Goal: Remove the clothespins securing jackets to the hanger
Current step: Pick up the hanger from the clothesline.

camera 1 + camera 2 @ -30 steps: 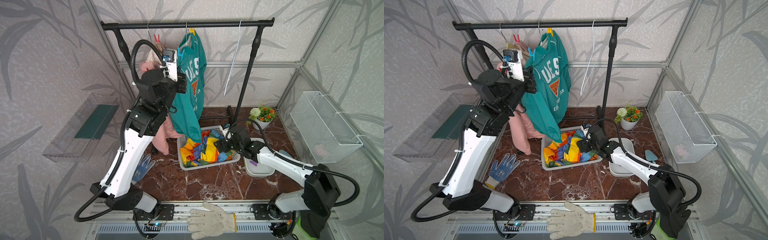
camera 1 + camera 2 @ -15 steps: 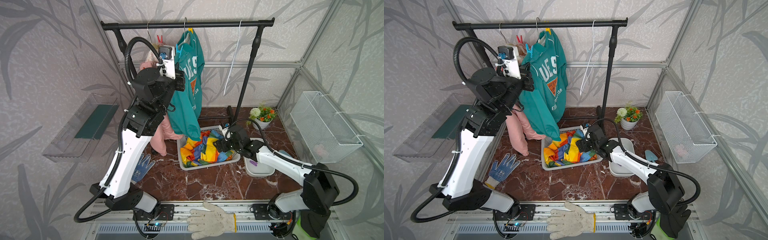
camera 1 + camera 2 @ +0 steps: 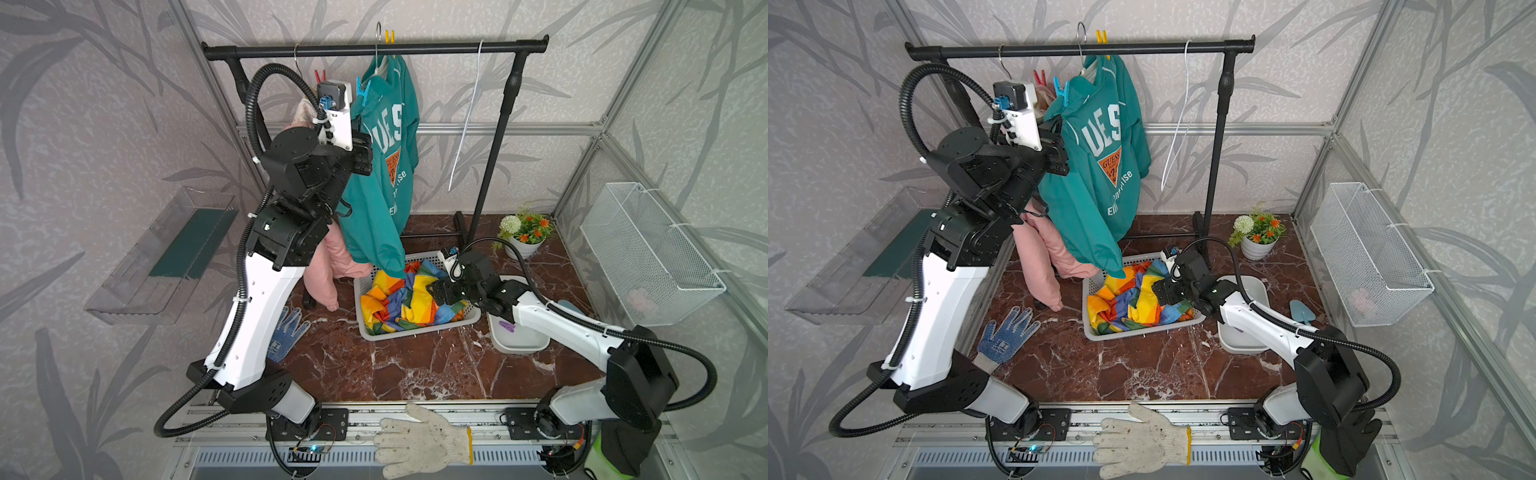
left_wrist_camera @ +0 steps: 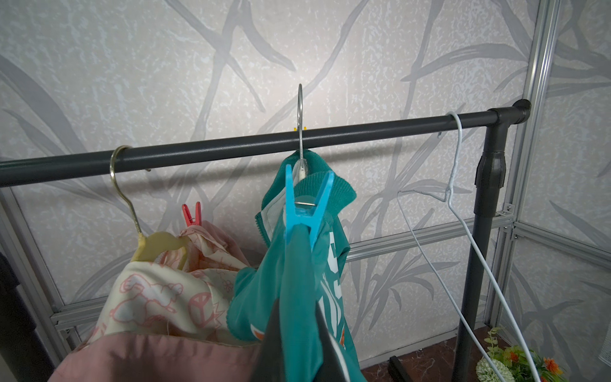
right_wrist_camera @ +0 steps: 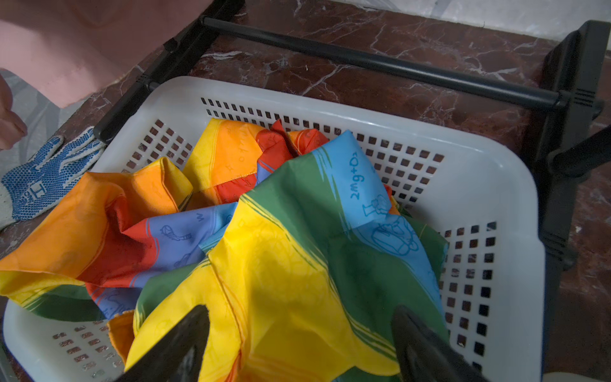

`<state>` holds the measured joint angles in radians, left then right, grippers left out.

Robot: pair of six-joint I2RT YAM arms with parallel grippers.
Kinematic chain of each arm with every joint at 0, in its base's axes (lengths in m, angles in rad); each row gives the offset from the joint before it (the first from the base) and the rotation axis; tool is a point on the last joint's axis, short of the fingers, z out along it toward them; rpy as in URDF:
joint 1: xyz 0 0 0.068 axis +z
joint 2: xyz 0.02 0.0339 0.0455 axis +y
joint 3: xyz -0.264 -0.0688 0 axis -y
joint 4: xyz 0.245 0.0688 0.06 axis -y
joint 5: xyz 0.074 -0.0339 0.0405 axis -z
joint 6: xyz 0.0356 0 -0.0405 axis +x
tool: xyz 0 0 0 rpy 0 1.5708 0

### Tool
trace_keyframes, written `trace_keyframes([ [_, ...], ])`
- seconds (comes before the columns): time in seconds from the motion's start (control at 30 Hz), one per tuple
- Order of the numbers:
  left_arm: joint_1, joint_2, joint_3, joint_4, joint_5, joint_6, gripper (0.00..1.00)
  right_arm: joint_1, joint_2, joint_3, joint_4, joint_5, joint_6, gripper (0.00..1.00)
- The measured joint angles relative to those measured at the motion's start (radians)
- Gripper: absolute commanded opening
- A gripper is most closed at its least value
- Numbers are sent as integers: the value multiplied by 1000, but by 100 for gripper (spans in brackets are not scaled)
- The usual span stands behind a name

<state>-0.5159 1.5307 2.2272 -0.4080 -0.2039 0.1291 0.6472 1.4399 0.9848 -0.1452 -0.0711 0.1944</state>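
Jaws of the left gripper [image 4: 297,320] pinched the teal lettered jacket [image 3: 1096,199] below the blue plastic clothespin [image 3: 1062,89] at its eleven o'clock, while the right gripper [image 5: 297,334] stood spread over the rainbow-striped jacket [image 5: 264,264]

The left arm [image 3: 266,316] stands way up off its base, white forearm climbing steeply, elbow bent, wrist reaching high toward the back. The left claw [image 4: 299,334] is pinched tight, with a fold of the teal jacket [image 3: 386,199] caught between its dark fingers [image 4: 272,344]. The right arm [image 3: 561,320] is pretty much the opposite: stretched out low and nearly flat from its base toward the middle, wrist tipped a bit downward. The right claw [image 5: 299,314] hangs there with both jaws spread wide, black fingertips [image 5: 195,330] angled forward and down, not clamped on anything.
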Motion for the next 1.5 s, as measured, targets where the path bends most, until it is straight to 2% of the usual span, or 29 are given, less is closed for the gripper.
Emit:
trace_keyframes([
  [0.47, -1, -122, -140, 23, 23, -27, 0, 0, 24, 18, -13, -8, 1, 86],
  [0.87, -3, -261, -381, 57, 23, -60, 0, 0, 24, 66, -29, 0, 1, 87],
  [1.13, -7, -356, -538, 83, 50, -71, 0, -4, 20, 98, -62, 31, 32, 100],
  [1.5, -22, -463, -763, 142, 127, -40, 0, -20, -40, 100, -93, 52, 53, 99],
])
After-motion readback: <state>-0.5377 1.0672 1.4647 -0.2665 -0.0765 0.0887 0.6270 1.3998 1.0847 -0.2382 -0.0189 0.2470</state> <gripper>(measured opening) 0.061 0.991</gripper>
